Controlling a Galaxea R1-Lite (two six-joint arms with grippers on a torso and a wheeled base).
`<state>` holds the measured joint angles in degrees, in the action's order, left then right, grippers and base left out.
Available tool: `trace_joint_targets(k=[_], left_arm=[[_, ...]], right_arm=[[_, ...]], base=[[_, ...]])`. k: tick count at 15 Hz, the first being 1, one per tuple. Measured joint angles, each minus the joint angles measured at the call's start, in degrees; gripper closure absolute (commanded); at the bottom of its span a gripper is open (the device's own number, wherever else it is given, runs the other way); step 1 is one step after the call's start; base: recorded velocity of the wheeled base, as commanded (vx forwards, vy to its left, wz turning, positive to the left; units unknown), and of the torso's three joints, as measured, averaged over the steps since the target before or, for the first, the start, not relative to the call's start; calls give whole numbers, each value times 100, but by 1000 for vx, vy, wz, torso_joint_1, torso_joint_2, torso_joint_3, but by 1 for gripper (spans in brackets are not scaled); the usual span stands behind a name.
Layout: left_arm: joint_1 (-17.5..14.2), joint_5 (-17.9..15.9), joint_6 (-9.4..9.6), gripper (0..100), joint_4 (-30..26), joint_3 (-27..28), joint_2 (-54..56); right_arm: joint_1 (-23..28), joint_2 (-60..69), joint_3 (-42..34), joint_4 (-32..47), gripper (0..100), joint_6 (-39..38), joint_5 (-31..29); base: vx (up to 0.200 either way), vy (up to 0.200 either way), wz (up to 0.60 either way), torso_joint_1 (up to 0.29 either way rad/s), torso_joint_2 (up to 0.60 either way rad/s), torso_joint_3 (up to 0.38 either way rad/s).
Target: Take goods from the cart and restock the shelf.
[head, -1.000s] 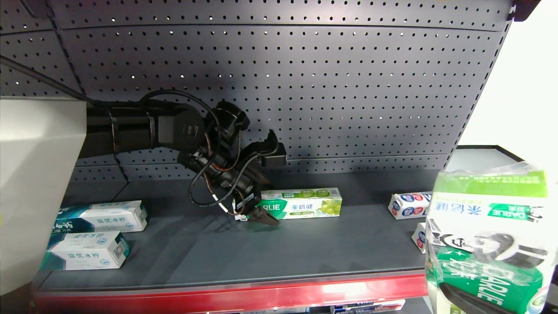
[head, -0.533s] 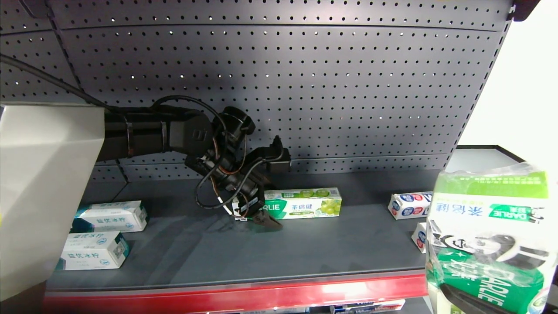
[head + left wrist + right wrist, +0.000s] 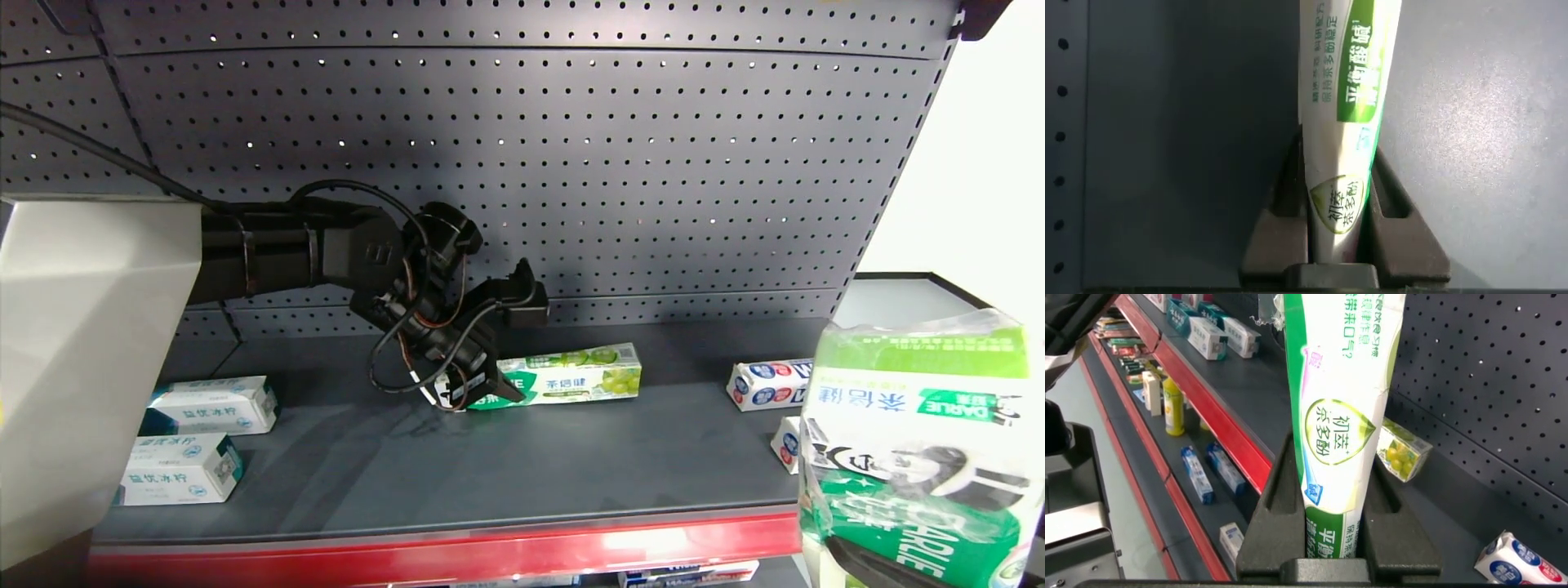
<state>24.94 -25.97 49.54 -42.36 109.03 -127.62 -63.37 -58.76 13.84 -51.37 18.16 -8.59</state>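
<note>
Centre frame, the left gripper [image 3: 483,390] now clamps the box [image 3: 571,377], tilting it slightly; placing seems unfinished. The right gripper [image 3: 1331,465] grips a pack [image 3: 914,441].

Teal-white boxes [image 3: 214,406]: two. Green toothpaste box [image 3: 571,380]: one. Red-blue boxes [image 3: 767,384]: two. Green bagged pack [image 3: 914,457]: one.

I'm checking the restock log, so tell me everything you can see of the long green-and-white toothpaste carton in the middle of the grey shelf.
The long green-and-white toothpaste carton is a slim cardboard box, white with a dark green patch at its left end and green grapes pictured toward the right. It looks closed and undented. It lies lengthwise near the back of the grey metal shelf, slightly slanted, and the left gripper clamps its left end between black fingers.
</note>
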Motion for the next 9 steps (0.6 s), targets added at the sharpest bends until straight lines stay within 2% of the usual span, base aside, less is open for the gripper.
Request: trace_joint_targets(k=[4, 9], left_arm=[[155, -13, 0, 100, 9, -121, 59], [413, 121, -123, 100, -72, -529, 458]], right_arm=[[11, 39, -52, 0, 100, -21, -7], [11, 55, -56, -2, 100, -18, -11]], base=[[0, 0, 0, 0, 0, 0], [0, 0, 0, 0, 0, 0]])
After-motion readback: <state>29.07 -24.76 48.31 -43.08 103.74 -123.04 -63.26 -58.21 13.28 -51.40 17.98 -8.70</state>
